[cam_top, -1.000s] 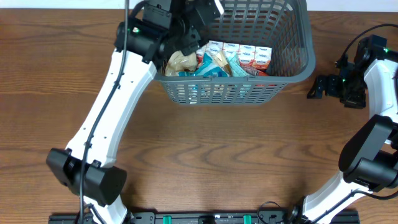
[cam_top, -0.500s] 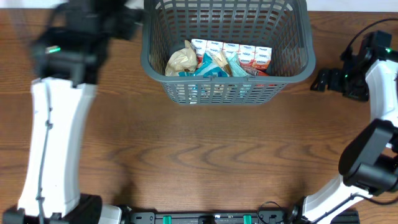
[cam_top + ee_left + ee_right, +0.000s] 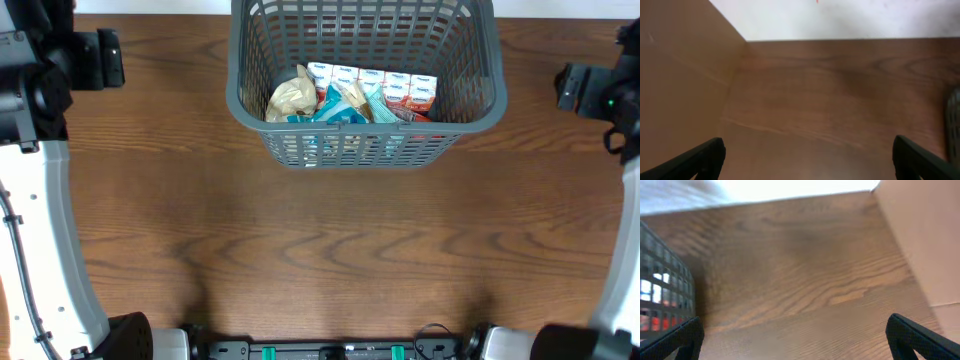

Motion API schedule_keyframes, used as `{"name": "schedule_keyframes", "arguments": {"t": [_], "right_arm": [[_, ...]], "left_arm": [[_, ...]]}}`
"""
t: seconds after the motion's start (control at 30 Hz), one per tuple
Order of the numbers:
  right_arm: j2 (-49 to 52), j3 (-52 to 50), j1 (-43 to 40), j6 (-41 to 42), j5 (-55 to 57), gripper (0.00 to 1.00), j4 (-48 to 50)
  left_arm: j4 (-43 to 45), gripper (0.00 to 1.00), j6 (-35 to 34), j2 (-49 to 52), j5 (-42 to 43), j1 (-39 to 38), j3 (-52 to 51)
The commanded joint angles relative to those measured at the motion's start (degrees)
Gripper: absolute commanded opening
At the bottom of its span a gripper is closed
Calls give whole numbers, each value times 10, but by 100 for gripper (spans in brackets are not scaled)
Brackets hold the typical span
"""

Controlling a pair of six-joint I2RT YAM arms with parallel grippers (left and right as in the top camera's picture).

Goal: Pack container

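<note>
Left arm has swung out over the last second. It was at the 9 o'clock rim of the container and now sits at about 10 o'clock in the overhead. Right arm has also pulled outward, toward 2–3 o'clock. Container and contents are unchanged.

Table: brown wood grain, fills nearly the whole overhead. Far edge runs along 12 o'clock with a white strip beyond it. Left wrist view has a tan panel at 9 o'clock of the tabletop. Right wrist view has another tan panel at 3 o'clock.

Container: dark grey lattice basket, 12 o'clock, centred, upright, far side cut by the frame. Open wood from 3 through 6 to 9 o'clock, plus a lane either side between basket and each gripper.

Left gripper: jaws spread wide, holding nothing, well apart from the basket. Basket wall just shows at 3 o'clock in its wrist view.

Right gripper: also wide and empty. Lattice shows at 9 o'clock in its wrist view.

Inside, toward the near wall: row of small cartons, beige bag at their 9 o'clock, teal packets in front.
</note>
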Motion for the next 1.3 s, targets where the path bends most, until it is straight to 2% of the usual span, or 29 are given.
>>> {"name": "schedule_keyframes", "arguments": {"t": [0.0,0.23,0.6,0.87,0.97,1.07,1.17,1.2,1.23,1.27], "right_arm": [[-34,4,0,-11,7,99,-3],[-99,-73,0,-11,16,99,-1],[-210,-284,1,1,8,99,55],[-325,-415,8,2,-32,99,73],[-346,-448,12,-5,-32,99,56],[-357,-466,19,-4,-33,91,44],[-360,-467,33,-4,-33,90,34],[-359,-467,38,-4,-33,91,30],[-359,-467,42,-4,-33,99,27],[-359,-467,45,-4,-33,99,27]], "left_arm": [[-9,99,-23,-4,17,3,-13],[44,99,-22,-61,22,3,-95],[223,99,-15,-275,99,4,-423],[331,99,-18,-454,111,4,-631],[344,99,-18,-501,137,4,-676],[343,99,-17,-539,159,4,-704],[342,99,-17,-560,169,3,-713],[340,99,-18,-563,169,3,-713],[339,99,-18,-563,169,3,-713],[337,99,-18,-563,169,3,-713]]}}
